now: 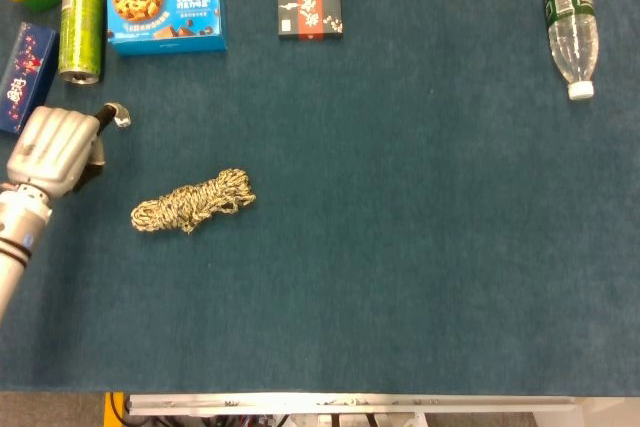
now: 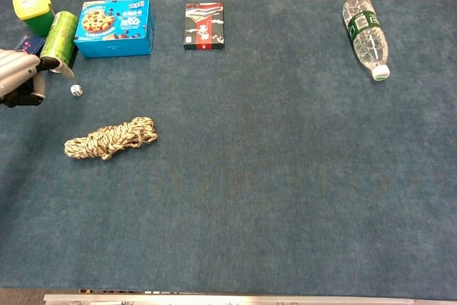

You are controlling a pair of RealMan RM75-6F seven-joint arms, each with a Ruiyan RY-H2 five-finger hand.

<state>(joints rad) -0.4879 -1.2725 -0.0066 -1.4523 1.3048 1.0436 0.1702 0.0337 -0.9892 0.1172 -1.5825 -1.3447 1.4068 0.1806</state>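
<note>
The left hand [image 1: 55, 147] hovers near the left edge of the tabletop [image 1: 420, 247], fingers curled in, holding nothing. The small die [image 2: 76, 90] lies just beside it. To pick it well, open the fingers first, then lower straight above the die.

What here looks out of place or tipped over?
The water bottle lies on its side at the table's far right, and the green can lies tipped over at far left. A small die sits loose near the left hand. Nothing looks spilled or damaged.
</note>
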